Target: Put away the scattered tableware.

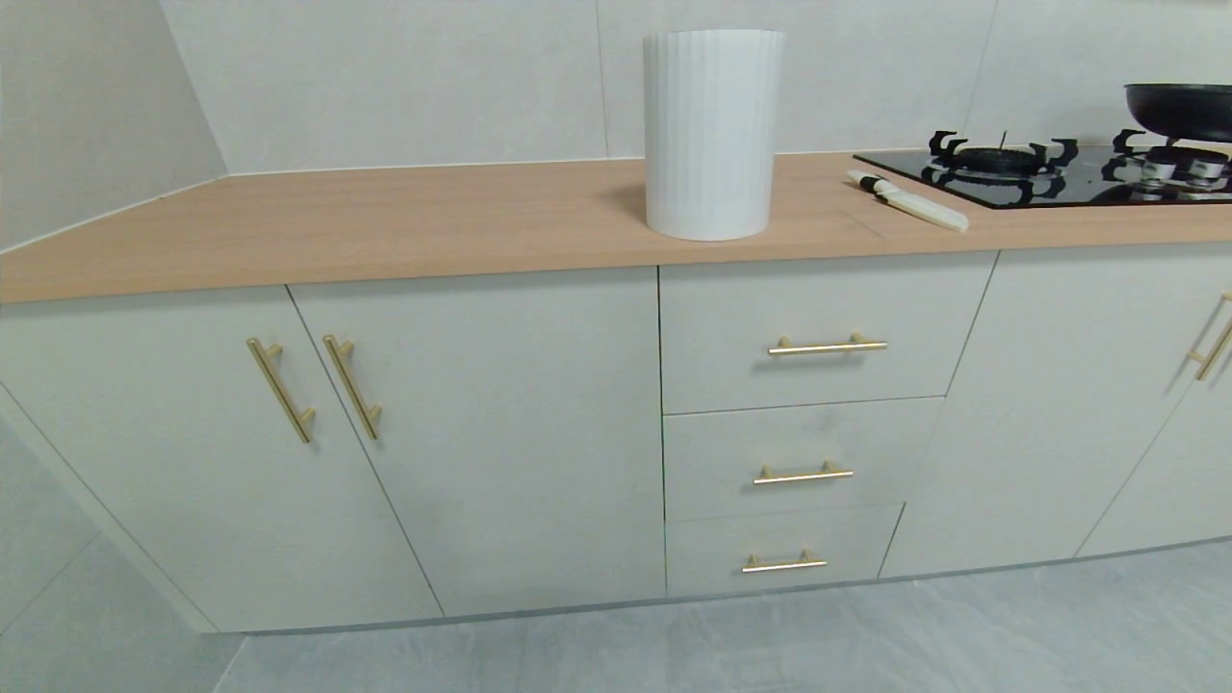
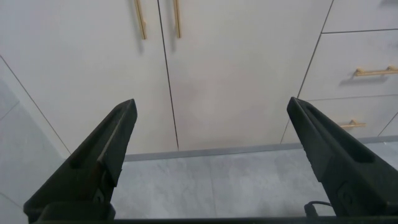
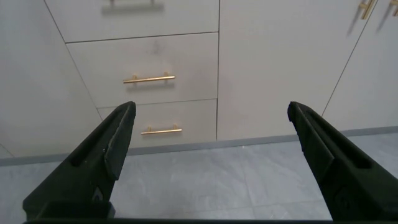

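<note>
Head view showed a knife [image 1: 908, 200] by the counter [image 1: 385, 221] front edge, beside a white container [image 1: 712, 135]; left gripper [image 2: 210, 107] and right gripper [image 3: 211, 109] gaped wide, empty.

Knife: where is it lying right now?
In the head view the knife lies on the wooden countertop, to the right, between the white ribbed canister and the gas hob's near corner.

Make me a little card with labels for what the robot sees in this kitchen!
Counter: wooden countertop, pale cabinets below
Tall thing: white ribbed container, upright on countertop
Tableware: knife lying flat between container and stove
Stove: black pan on top
Drawers: three drawers, all shut
Left gripper: open, empty
Right gripper: open, empty
</note>
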Controlling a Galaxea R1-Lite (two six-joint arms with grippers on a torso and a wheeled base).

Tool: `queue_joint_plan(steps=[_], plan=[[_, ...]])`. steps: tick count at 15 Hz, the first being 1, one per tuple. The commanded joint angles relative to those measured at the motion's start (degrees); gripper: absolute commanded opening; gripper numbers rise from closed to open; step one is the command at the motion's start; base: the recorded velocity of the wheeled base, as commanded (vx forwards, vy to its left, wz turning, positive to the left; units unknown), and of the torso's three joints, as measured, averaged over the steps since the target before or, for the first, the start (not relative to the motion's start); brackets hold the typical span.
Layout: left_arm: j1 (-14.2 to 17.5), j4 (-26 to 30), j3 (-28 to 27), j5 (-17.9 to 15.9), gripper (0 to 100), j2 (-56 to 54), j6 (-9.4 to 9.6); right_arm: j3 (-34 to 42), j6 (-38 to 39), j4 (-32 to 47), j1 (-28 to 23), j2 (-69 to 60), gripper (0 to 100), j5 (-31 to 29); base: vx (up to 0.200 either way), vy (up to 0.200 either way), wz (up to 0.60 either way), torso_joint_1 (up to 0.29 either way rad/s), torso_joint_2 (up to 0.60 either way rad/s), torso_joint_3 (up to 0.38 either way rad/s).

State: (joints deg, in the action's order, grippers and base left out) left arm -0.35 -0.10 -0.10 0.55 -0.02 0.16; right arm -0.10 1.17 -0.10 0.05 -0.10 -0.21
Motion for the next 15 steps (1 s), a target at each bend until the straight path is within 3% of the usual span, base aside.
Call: queue_joint_plan(steps=[1,2,12,15], plan=[[0.0,0.0,0.0,0.1,100,0.0,-0.07,0.0,0.1,0.0,0.0,0.1,100,0.0,0.0,0.0,0.6,0.002,0.0,0.002],[0.0,0.0,0.0,0.1,100,0.0,-0.07,0.0,0.1,0.0,0.0,0.1,100,0.0,0.0,0.0,0.6,0.007,0.0,0.002],[0.0,-0.1,0.0,0.1,100,0.0,-0.25,0.0,0.2,-0.1,0.0,0.1,100,-0.1,0.0,0.0,0.0,0.0,0.0,0.0],[0.0,0.0,0.0,0.1,100,0.0,-0.25,0.0,0.2,-0.1,0.0,0.1,100,-0.1,0.2,0.0,0.0,0.002,0.0,0.005]])
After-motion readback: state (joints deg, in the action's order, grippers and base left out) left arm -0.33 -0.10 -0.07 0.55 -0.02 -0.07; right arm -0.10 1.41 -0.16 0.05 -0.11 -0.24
